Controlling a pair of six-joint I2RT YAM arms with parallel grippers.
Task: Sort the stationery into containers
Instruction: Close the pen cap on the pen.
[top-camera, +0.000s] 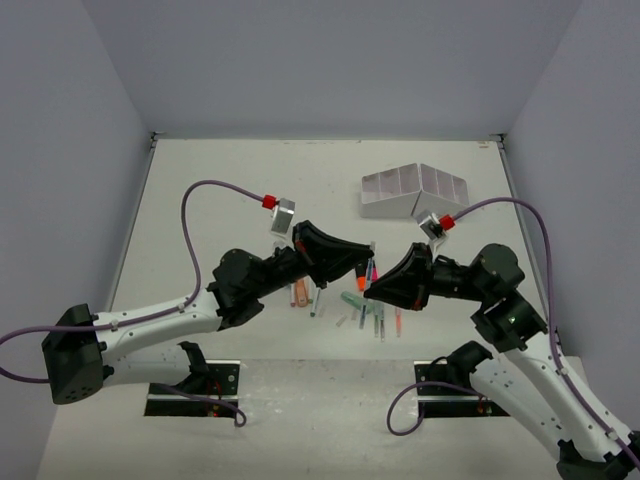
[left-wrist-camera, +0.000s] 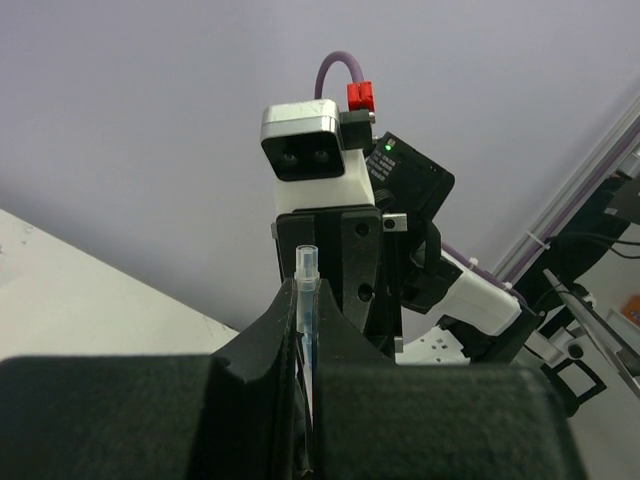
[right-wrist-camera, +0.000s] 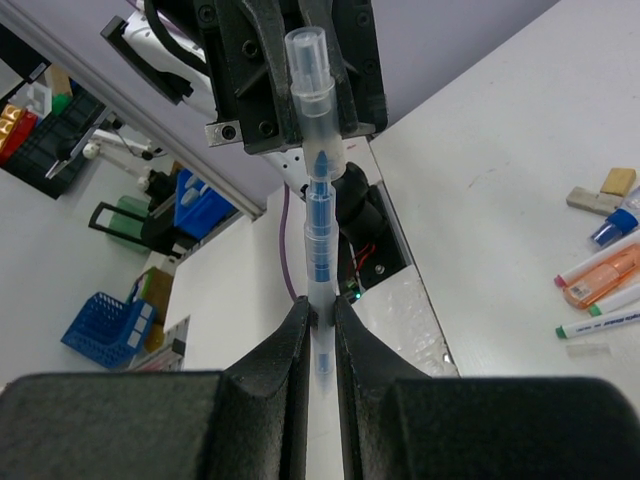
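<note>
The left gripper (left-wrist-camera: 307, 335) is squeezed tight on a thin see-through plastic pen (left-wrist-camera: 306, 270). The right gripper (right-wrist-camera: 320, 312) squeezes a see-through pen with blue inside (right-wrist-camera: 318, 200). One pen or two? Hard to tell. From above, it shows between the grippers, over the pile of loose pens (top-camera: 378, 319).

No text can be read. A small white-printed label (left-wrist-camera: 399, 166) on a black arm housing (left-wrist-camera: 425, 190), seen from the left wrist, is too fine to read.
</note>
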